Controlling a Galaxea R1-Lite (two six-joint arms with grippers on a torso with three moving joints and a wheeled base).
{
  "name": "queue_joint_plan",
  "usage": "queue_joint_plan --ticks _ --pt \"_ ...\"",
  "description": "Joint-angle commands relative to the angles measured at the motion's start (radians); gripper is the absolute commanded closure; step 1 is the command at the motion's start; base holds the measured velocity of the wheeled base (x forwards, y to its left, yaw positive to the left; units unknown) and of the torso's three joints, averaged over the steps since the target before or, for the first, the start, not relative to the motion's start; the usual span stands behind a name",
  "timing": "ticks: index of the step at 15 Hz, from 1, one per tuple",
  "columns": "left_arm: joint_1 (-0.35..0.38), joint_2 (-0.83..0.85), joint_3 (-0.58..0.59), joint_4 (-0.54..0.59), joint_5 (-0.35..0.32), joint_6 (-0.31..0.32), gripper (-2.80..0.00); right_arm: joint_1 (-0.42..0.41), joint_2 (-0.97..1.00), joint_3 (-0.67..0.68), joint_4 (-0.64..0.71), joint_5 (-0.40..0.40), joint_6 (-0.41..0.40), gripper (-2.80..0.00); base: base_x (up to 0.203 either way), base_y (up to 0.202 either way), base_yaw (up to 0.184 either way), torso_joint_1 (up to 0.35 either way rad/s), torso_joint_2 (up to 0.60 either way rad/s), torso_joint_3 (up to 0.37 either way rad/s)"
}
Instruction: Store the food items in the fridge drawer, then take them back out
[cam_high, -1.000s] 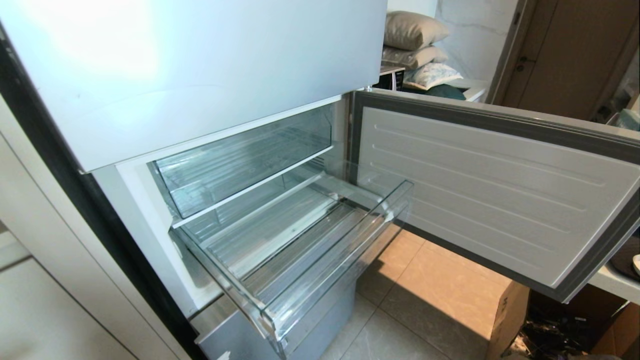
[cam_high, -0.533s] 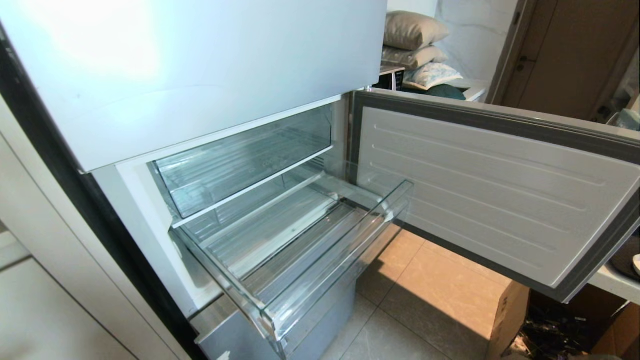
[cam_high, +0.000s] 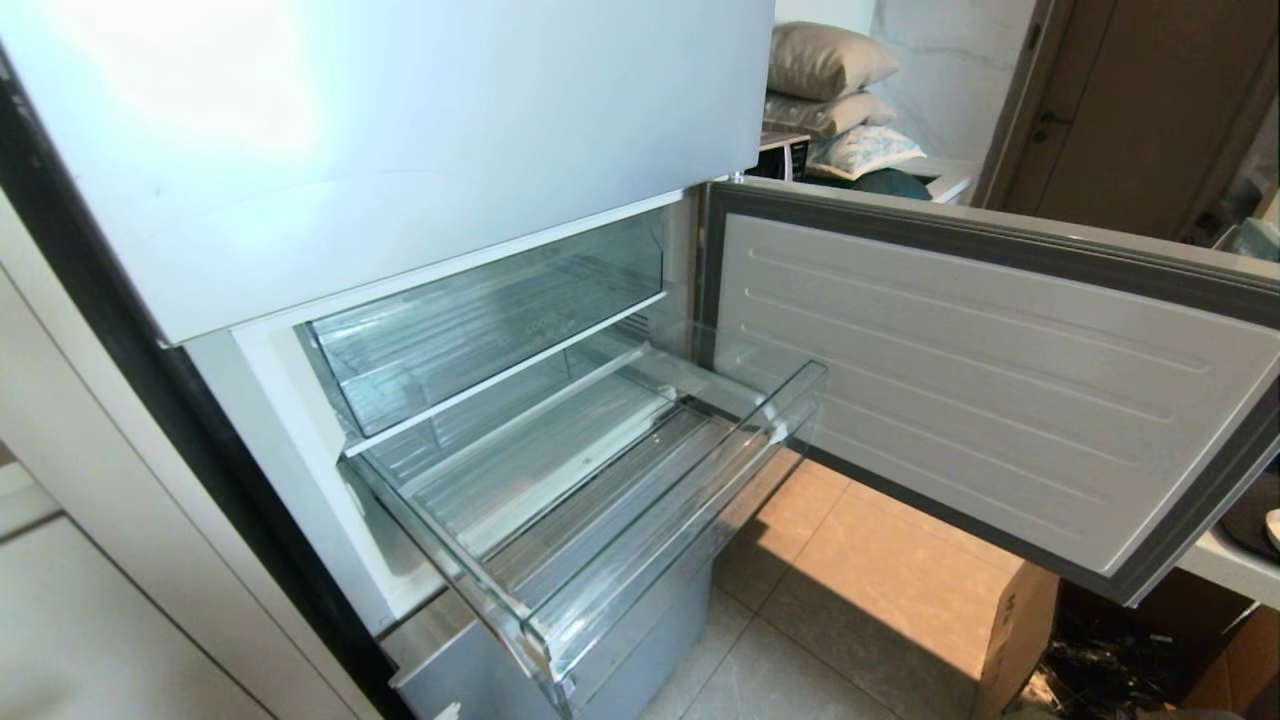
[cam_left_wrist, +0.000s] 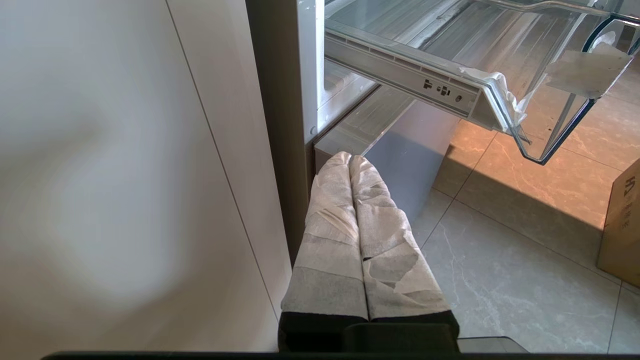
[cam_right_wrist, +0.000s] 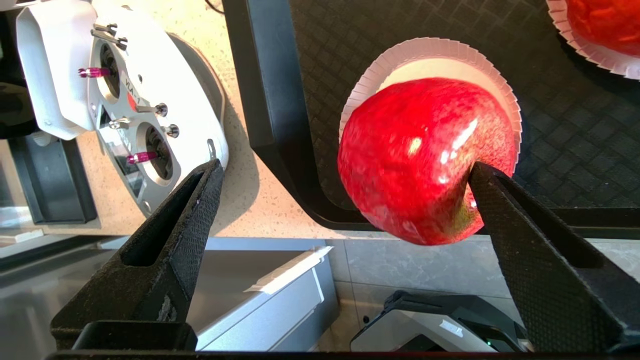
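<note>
From my head I looked down and forward at the pulled-out fridge drawer (cam_high: 600, 500) beside the open door (cam_high: 990, 390). My left wrist camera sat low beside the cabinet, facing along my left gripper (cam_left_wrist: 350, 162) down at that same drawer's (cam_left_wrist: 450, 60) side and the floor. My right wrist camera looked closely down on a red apple (cam_right_wrist: 425, 160) on a black tray (cam_right_wrist: 280, 125).

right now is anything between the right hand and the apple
Nothing visible. The open right hand is at the red apple on its paper plate; one finger is at its side, the other stands apart.
</note>
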Motion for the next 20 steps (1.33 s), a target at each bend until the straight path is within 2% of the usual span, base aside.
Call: queue_joint_plan --ticks 1,10,15,20 --pt "0.0 0.0 0.0 0.001 0.001 0.0 0.0 0.002 0.002 -0.001 0.003 0.004 0.003 -2.8 0.0 0.0 0.0 0.0 0.0 0.0" --pt "-0.001 0.0 0.0 0.001 0.001 0.0 0.0 0.011 0.016 -0.001 -0.064 0.017 0.029 -2.8 0.0 0.0 0.0 0.0 0.0 0.0" --pt "0.0 0.0 0.0 0.001 0.0 0.0 0.0 0.023 0.022 -0.001 -0.074 0.073 0.042 -2.8 0.0 0.0 0.0 0.0 0.0 0.0" --pt "0.0 0.0 0.0 0.001 -0.001 0.0 0.0 0.045 0.02 -0.001 -0.087 0.076 0.05 -2.8 0.0 0.0 0.0 0.0 0.0 0.0"
